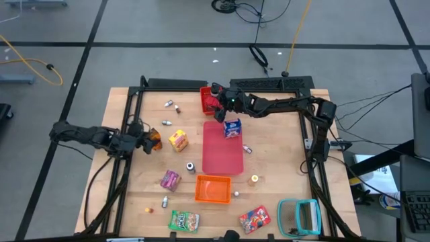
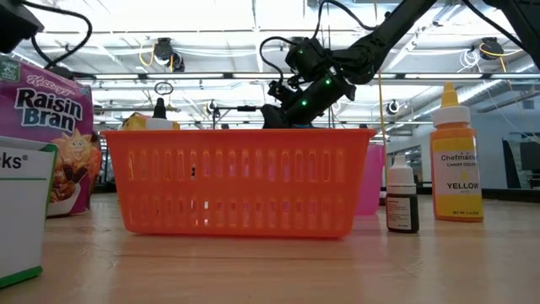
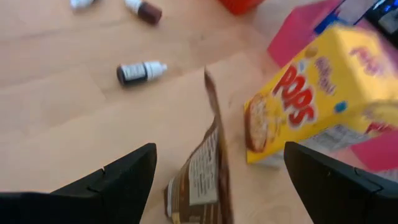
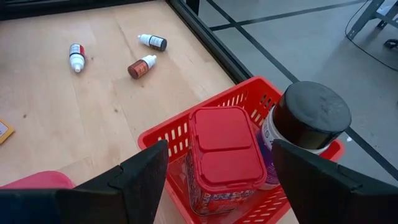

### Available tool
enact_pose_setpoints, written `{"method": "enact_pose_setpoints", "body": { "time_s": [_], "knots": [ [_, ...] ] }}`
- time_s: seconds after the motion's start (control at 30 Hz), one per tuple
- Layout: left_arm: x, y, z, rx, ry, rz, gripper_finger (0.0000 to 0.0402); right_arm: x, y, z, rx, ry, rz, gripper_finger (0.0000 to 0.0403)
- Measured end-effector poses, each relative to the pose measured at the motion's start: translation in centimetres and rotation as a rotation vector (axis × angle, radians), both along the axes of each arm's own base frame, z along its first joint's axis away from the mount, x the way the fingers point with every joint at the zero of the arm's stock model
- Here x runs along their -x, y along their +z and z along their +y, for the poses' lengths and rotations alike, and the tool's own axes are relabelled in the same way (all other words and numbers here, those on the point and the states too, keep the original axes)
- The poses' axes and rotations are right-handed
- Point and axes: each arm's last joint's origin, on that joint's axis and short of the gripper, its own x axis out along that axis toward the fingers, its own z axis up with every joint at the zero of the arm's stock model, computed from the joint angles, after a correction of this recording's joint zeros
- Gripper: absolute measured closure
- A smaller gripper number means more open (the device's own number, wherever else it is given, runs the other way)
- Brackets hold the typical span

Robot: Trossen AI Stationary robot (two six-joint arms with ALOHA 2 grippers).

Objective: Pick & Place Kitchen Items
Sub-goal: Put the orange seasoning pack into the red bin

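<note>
From above, my right gripper (image 1: 216, 101) hangs over the red bin (image 1: 209, 99) at the far edge of the counter (image 1: 289, 175), fingers spread and holding nothing. My left gripper (image 1: 143, 139) sits well to the left of the red mat (image 1: 222, 151), released too, with a brown packet (image 1: 155, 139) just at its fingertips. A yellow carton (image 1: 178, 140) stands between that packet and the mat, and a blue carton (image 1: 232, 128) rests on the mat's far end. The orange bin (image 1: 213, 189) sits at the mat's near end, with a pink carton (image 1: 170, 179) to its left. A green packet (image 1: 183, 220) and a red packet (image 1: 254, 218) lie nearer than the orange bin.

At counter level, the orange bin fills the middle; my right gripper (image 2: 283, 105) hangs behind it. A yellow bottle (image 2: 456, 158) stands to the bin's right.

My left wrist shows the brown packet (image 3: 202, 171) between my open fingers (image 3: 124, 180), the yellow carton (image 3: 311, 102) just beyond it.

My right wrist shows the red bin (image 4: 249, 102) holding a red-lidded jar (image 4: 227, 146) and a dark-capped jar (image 4: 308, 118), touching side by side, framed by my open fingers (image 4: 134, 180).
</note>
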Motion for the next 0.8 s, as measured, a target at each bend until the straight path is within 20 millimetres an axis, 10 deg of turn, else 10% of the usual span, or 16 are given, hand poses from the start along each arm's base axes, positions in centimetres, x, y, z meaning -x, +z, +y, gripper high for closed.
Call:
{"method": "enact_pose_setpoints", "body": {
  "time_s": [0.4,0.8],
  "knots": [
    [-0.37,-0.37,-0.12,0.023,0.015,0.041,0.0073,-0.01,-0.01,0.00,0.000,0.000,0.000,0.0124],
    [-0.37,-0.36,-0.09,-0.004,0.003,0.050,0.0362,-0.01,-0.01,0.00,0.000,0.000,0.000,0.0124]
  ]
}}
